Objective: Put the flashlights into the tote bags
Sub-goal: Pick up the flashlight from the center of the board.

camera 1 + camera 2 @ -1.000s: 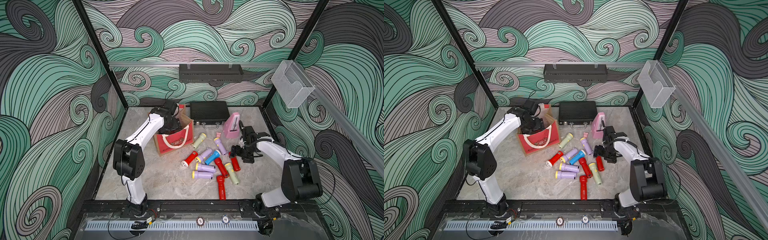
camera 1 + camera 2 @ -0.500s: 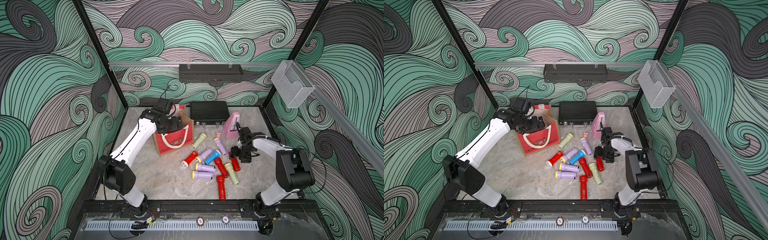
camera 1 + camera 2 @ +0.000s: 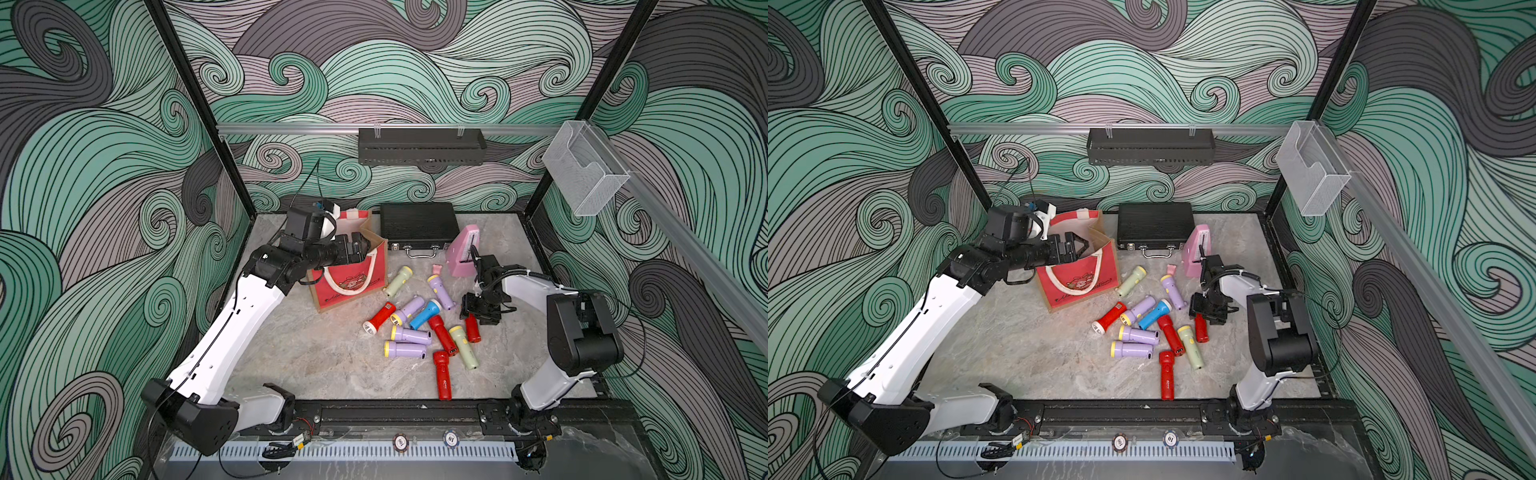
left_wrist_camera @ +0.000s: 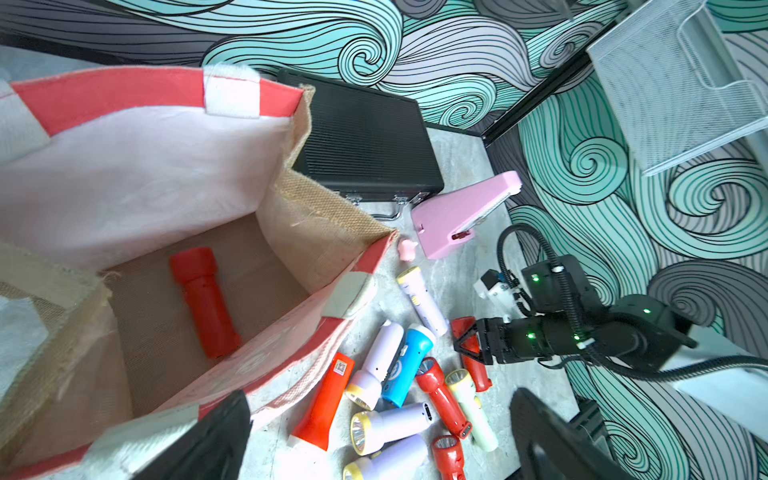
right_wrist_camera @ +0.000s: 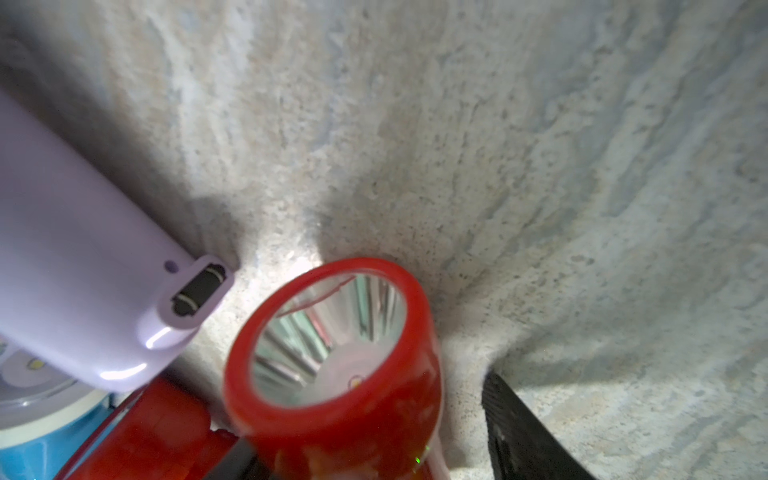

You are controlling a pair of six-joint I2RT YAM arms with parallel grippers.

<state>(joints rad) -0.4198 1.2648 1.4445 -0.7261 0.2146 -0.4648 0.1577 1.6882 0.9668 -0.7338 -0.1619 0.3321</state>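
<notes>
Centre right, the right gripper (image 4: 466, 345) straddles a red flashlight (image 5: 332, 424), jaws apart, a gap on one side; an off-centre squeeze could roll it against the lilac flashlight (image 5: 83, 249); the left gripper (image 3: 1077, 249), jaws spread and empty, hangs over the tote bag (image 3: 353, 286); a bagged flashlight (image 4: 203, 299) lies inside.

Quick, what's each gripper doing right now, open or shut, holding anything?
Left gripper: open, empty, above the tote bag.
Right gripper: open, straddling a red flashlight, not yet clamped on it.
</notes>
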